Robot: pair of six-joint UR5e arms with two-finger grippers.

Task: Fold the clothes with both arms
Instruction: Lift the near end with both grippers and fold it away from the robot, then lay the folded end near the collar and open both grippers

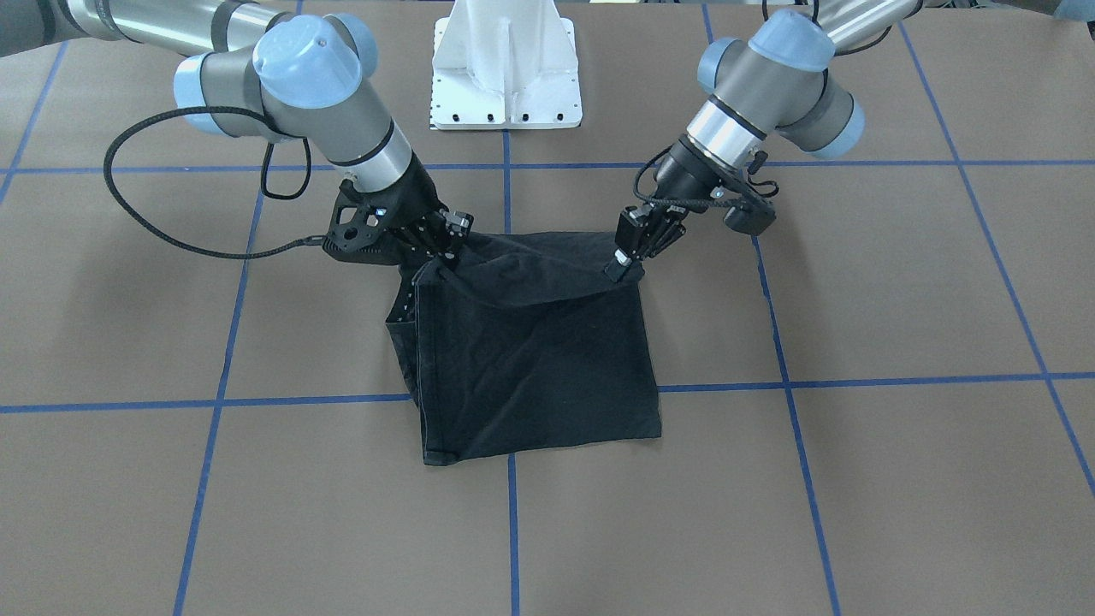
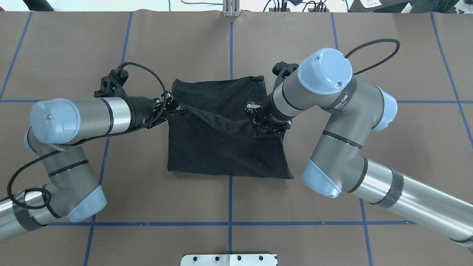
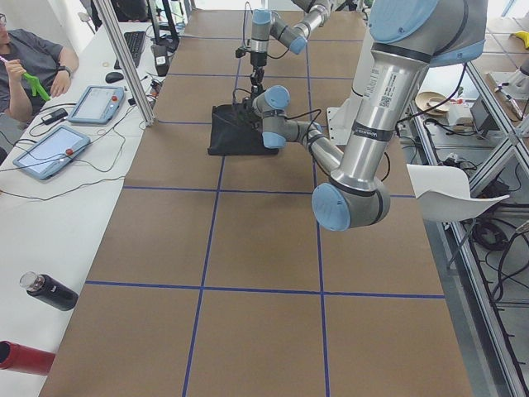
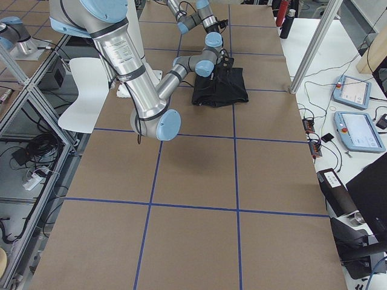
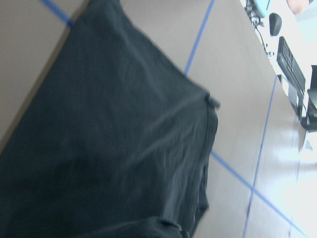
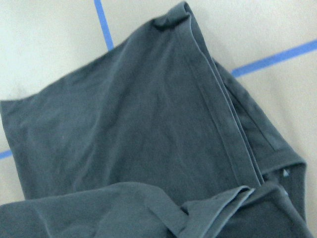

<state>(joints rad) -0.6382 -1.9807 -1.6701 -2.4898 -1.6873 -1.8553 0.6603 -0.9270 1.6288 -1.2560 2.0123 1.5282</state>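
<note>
Black cloth fills both wrist views from close up, plain and without any print, and the right wrist view shows hems stacked in layers at one corner. You have the T-shirt [image 1: 530,368] in the middle of the table [image 1: 855,479], lying across a crossing of blue tape lines [image 1: 855,385]. It is already reduced to a compact, roughly square packet. Your left tool [image 1: 623,263] is pinched on one corner of a raised edge and your right tool [image 1: 440,257] on the other. Neither shows a gap at its tips, so both are clamped on fabric. Between them the lifted edge sags in a shallow curve, and the rest of the shirt lies on the table below.

No sleeve sticks out anywhere, so the earlier folds look finished. I judge you well past halfway, partway through one of the later folds. What is left, as far as this shows, is to carry the held edge over to the opposite edge, lay it flat with corners matched, and release both tools. On the right tool's side the packet gapes like a pocket, so the layers there may slip apart when you lower it.
</note>
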